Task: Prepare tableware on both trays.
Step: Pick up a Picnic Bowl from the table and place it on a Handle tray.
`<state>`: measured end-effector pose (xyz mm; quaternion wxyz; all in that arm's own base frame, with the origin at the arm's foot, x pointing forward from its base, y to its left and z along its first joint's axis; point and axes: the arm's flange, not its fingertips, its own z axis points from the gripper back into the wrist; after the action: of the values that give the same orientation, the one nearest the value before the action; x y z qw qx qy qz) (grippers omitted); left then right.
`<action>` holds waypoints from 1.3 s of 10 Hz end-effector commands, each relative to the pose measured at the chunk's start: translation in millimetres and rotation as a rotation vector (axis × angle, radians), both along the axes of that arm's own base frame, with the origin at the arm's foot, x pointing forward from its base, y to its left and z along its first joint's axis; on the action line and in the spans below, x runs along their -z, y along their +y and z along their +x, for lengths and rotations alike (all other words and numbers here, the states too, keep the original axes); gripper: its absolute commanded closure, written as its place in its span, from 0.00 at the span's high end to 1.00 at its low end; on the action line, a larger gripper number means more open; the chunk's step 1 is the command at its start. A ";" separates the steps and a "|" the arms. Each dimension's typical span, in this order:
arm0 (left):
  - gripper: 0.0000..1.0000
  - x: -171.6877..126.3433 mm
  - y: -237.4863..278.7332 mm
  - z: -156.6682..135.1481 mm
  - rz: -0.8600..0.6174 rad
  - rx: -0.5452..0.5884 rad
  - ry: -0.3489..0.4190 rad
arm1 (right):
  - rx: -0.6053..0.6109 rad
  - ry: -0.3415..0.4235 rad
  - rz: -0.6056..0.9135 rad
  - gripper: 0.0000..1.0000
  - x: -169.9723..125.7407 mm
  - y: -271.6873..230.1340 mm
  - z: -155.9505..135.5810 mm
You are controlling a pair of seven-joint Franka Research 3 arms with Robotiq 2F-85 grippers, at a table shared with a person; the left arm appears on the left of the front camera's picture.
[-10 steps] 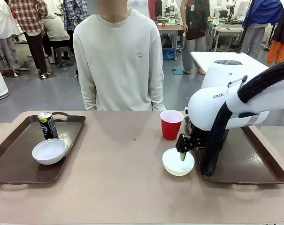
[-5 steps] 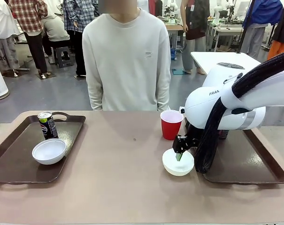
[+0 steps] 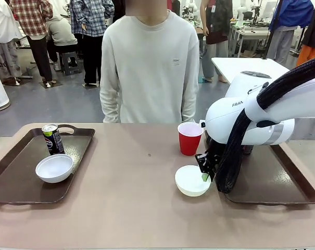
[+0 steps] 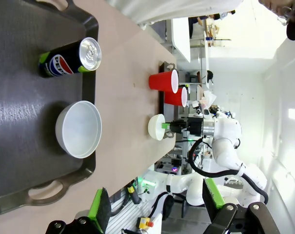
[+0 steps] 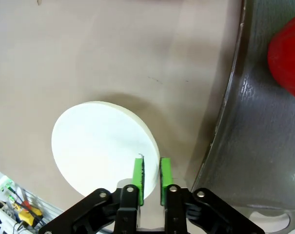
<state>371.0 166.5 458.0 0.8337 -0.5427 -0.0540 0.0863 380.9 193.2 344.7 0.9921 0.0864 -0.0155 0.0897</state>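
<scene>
1. Nearest the robot's side, the left tool (image 4: 157,204) hangs with its green pads (image 4: 99,210) spread wide and nothing between them. It is well apart from the action.
2. On the bare worktop (image 3: 136,208), the white bowl (image 3: 191,181) sits just off the right tray (image 3: 282,192). The right tool (image 3: 205,174) has its pads pinched on the bowl's rim at the bowl's 3 o'clock side. The bowl looks tipped a little, that rim higher. I cannot tell if its base is clear of the worktop.
3. Everything turns on one relation. From the tool, the bowl's body hangs out toward 9 o'clock. The tray's raised edge lies just beside it at 3 o'clock. I judge the bowl must go up over that rim and across to 3 o'clock. A round bowl has no long axis to mind. The tray's own seems to run 6 to 12. The right arm is plainly the nearer one.
4. Over at 9 o'clock, the left tray (image 3: 16,182) carries a second bowl (image 3: 54,167). The Pepsi can (image 3: 53,139) stands upright just beyond that bowl, toward 12.
5. Farther on, at about 12 o'clock from the gripped bowl, a red cup (image 3: 189,138) stands on the worktop by the right tray's far corner. A second red cup (image 4: 178,96) stands just beside it, seemingly on that tray.
6. At the far edge a person (image 3: 149,67) stands, arms hanging down.
</scene>
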 end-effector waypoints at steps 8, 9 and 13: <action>1.00 -1.6 1.2 -0.8 -0.006 0.003 -0.006 | 0.017 -0.062 -0.126 0.00 -37.8 -4.3 -44.1; 1.00 -1.6 1.2 -0.8 -0.006 0.003 -0.006 | 0.030 -0.093 -0.123 0.00 -52.3 -5.2 -52.8; 1.00 -1.6 1.2 -0.8 -0.006 0.003 -0.006 | 0.031 -0.128 -0.087 0.03 -76.2 -1.3 -43.6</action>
<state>371.0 166.4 458.0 0.8338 -0.5427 -0.0540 0.0862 336.2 191.6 422.7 0.9932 0.0368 -0.0765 0.0797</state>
